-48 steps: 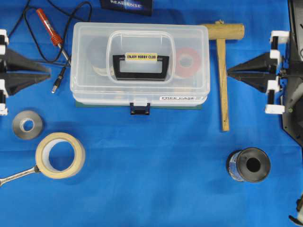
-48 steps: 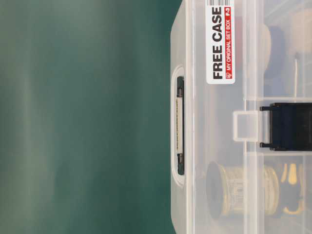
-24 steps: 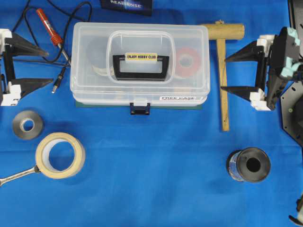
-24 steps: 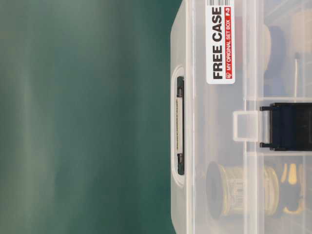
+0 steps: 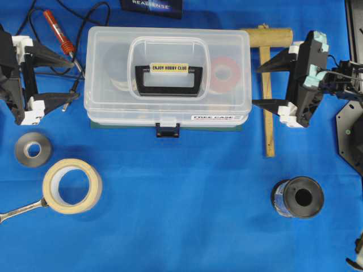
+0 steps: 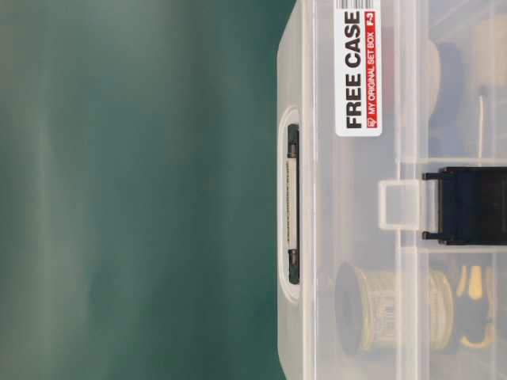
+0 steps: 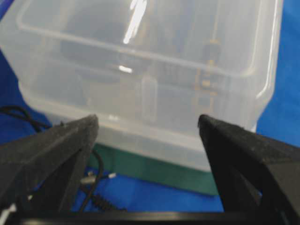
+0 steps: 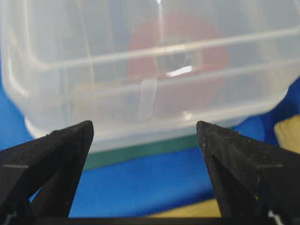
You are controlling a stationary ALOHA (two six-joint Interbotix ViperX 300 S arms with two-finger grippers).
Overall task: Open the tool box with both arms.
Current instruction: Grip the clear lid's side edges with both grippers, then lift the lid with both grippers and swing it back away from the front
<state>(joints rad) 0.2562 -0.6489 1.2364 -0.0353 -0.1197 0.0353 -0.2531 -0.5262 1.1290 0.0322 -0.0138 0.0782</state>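
Note:
The tool box is a clear plastic case on a green base, lid down, with a black handle on top and a dark latch unfastened at the front. My left gripper is open just off the box's left end, not touching it. My right gripper is open just off the right end. In the left wrist view the box's end wall fills the space beyond the open left gripper. The right wrist view shows the other end wall past the open right gripper. The table-level view shows the box's front with its latch.
A soldering iron and its cable lie beside the left gripper. A wooden mallet lies under the right gripper. In front lie a grey tape roll, a masking tape roll, a wrench and a black spool.
Both grippers went from shut to wide open and moved inward toward the two ends of the tool box. The box has not moved.

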